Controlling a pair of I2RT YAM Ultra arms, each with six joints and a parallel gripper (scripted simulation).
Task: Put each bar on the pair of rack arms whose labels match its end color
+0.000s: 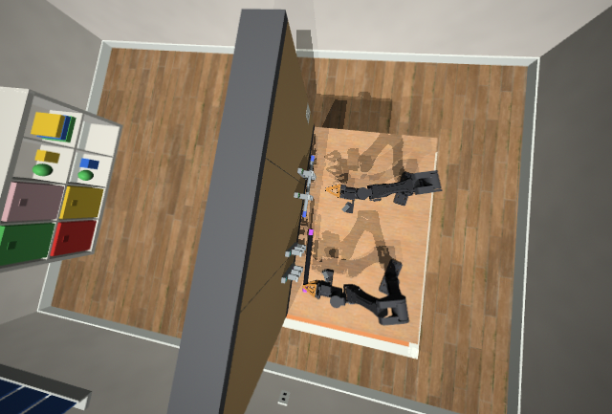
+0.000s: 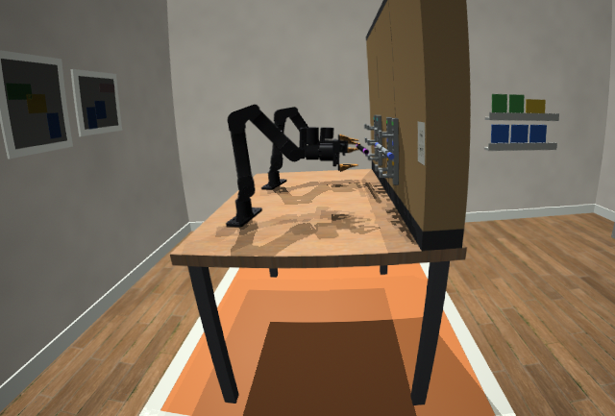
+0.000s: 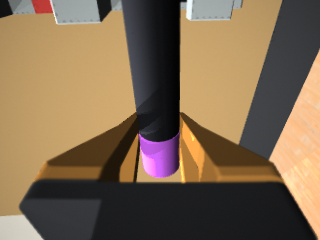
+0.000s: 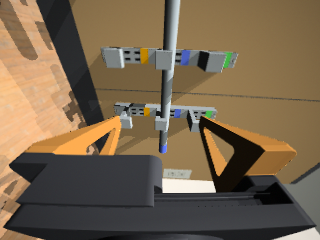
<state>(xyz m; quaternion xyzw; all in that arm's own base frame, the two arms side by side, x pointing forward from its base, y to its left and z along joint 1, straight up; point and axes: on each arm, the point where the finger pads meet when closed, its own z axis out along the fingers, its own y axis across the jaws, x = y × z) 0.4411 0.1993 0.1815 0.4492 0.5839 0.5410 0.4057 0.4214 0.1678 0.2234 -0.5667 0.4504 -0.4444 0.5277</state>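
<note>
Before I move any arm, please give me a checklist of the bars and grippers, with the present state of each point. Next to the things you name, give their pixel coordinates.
1. Left gripper (image 1: pixel 305 288) (image 2: pixel 356 147) (image 3: pixel 159 117) closed on the magenta-ended bar (image 1: pixel 308 258) (image 2: pixel 362 148) (image 3: pixel 155 65): ok.
2. Magenta-ended bar gripped at its middle: not ok, gripped near one end.
3. Magenta-ended bar lying on the left rack's arms (image 1: pixel 295 273) (image 3: pixel 77 12): not ok, it is in front of them.
4. Magenta labels located on the left rack: cannot tell.
5. Blue-ended bar (image 1: pixel 309 180) (image 2: pixel 383 149) (image 4: pixel 167 85) on the pair with blue labels (image 4: pixel 185 57): ok, middle pair.
6. Right gripper (image 1: pixel 325 189) (image 2: pixel 357 152) (image 4: pixel 160 119) open and empty: ok.
</note>
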